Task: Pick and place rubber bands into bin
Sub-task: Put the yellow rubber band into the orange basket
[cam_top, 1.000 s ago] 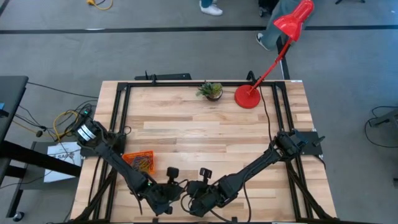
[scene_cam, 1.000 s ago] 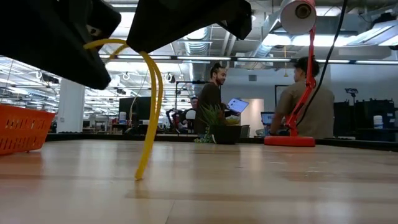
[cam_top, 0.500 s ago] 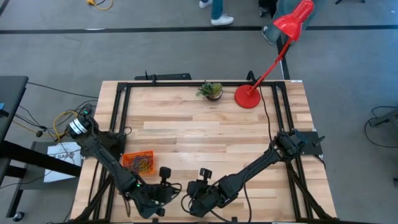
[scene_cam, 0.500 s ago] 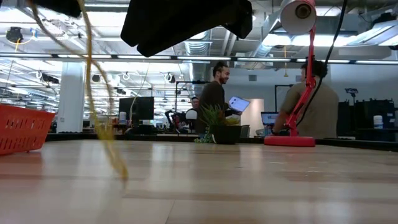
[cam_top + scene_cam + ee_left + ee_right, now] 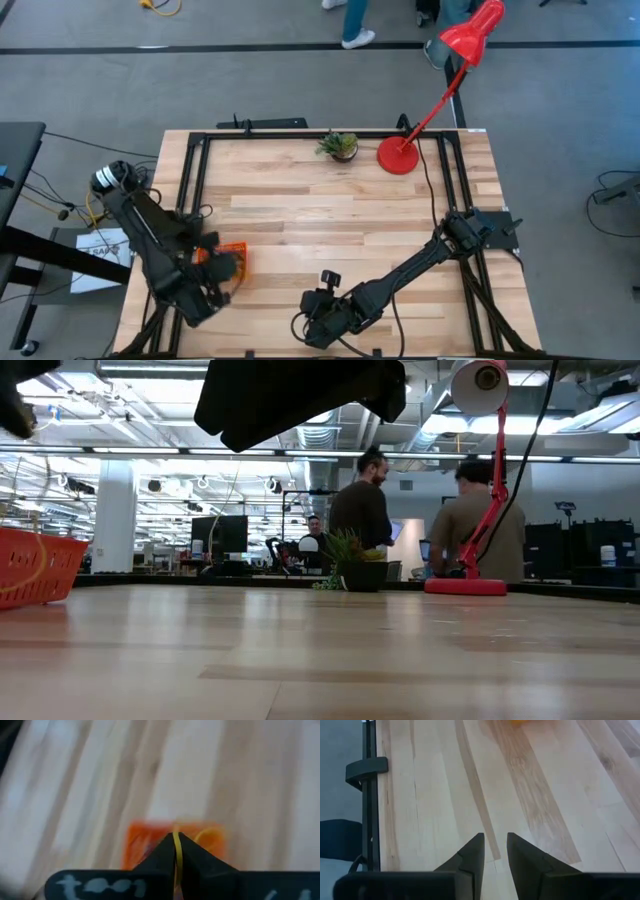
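Orange bin [image 5: 234,250] sits near the table's left edge, under the left gripper [image 5: 176,851], which pinches a yellow rubber band [image 5: 176,857]. Right gripper [image 5: 495,851], fingers spread, hangs at the near edge.

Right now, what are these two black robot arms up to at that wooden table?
They are tidying rubber bands into a small orange plastic bin. The left gripper is shut on a thin yellow rubber band and hangs over the bin at the table's left side. The right gripper waits near the front edge of the wooden table, fingers slightly apart and holding nothing. More bands already lie in the bin.
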Tool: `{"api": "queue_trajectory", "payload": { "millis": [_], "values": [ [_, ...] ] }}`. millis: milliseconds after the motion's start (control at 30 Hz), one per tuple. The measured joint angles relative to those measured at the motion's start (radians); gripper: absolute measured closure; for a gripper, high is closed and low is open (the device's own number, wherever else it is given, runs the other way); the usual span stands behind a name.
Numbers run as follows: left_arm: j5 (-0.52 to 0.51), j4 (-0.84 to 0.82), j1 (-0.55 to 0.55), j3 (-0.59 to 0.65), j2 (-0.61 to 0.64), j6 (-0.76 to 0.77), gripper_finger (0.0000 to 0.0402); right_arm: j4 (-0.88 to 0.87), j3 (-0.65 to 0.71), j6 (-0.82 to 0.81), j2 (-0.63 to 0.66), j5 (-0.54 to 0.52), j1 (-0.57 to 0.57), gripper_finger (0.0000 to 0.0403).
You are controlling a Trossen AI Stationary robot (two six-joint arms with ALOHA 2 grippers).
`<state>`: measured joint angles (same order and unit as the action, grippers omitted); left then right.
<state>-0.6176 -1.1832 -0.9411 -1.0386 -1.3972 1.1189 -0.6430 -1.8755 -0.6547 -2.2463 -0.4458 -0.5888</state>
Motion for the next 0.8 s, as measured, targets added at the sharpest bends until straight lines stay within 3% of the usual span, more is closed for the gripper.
{"api": "queue_trajectory", "payload": {
  "millis": [133,233,467,800],
  "values": [
    [0.102,-0.277,-0.025,0.0,0.007,0.199,0.0401,0.0,0.0,0.0,0.0,0.0,0.0,0.0326],
    [0.174,-0.385,-0.04,0.0,0.006,0.317,0.0401,0.0,0.0,0.0,0.0,0.0,0.0,0.0326],
    [0.305,-0.3,-0.062,0.0,0.005,0.298,0.0401,0.0,0.0,0.0,0.0,0.0,0.002,0.0326],
    [0.269,-0.303,-0.061,0.0,0.005,0.275,0.0358,0.0,0.0,0.0,0.0,0.0,0.002,0.0326]
  ]
}}
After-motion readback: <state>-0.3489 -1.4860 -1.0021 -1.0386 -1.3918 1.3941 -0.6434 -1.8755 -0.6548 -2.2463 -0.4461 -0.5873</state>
